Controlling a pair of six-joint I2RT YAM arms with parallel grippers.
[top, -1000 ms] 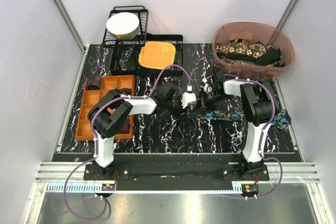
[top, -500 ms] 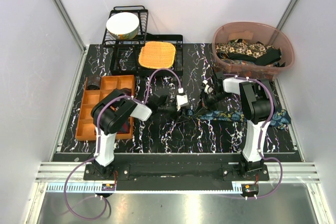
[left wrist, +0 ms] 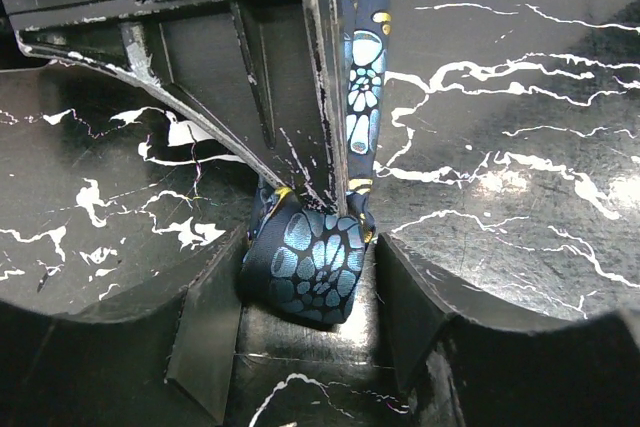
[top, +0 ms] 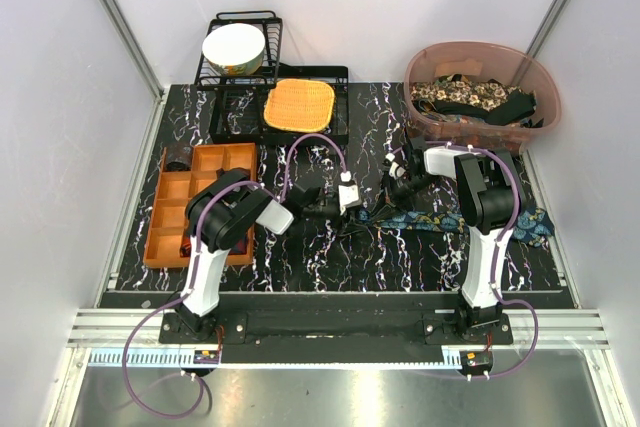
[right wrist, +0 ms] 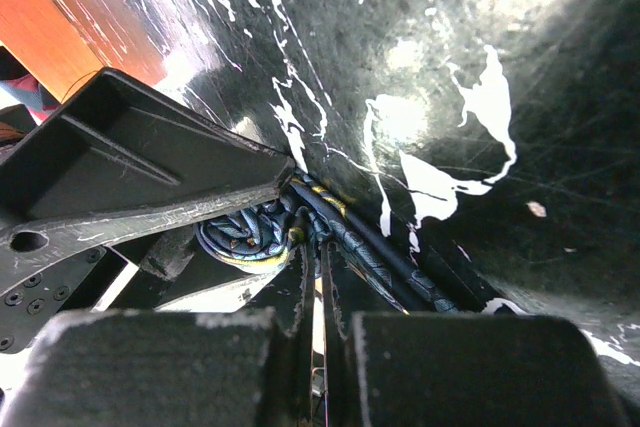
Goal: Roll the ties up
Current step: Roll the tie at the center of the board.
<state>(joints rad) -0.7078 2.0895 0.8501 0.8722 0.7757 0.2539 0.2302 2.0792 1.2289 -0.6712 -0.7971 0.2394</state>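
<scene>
A dark blue tie with teal and yellow print (top: 450,219) lies flat across the right of the table. Its left end is wound into a small roll (left wrist: 305,257), also seen as the roll (right wrist: 245,237) in the right wrist view. My left gripper (left wrist: 305,319) is open and low on the table, with the roll between its fingers (left wrist: 205,332) and a small gap on the right side. My right gripper (right wrist: 318,247) is shut, its tips against the roll beside the tie's flat strip (left wrist: 362,97). From above, the left gripper (top: 356,213) and right gripper (top: 378,203) meet at the roll.
A brown tub (top: 545,112) with several more ties stands at the back right. An orange divided tray (top: 160,217) sits left. A black rack (top: 232,107) at the back holds a white bowl (top: 234,47) and an orange woven mat (top: 298,105).
The left arm has folded back and its gripper has slid a little left and nearer, with its jaws slightly wider. The right arm has hardly moved.
</scene>
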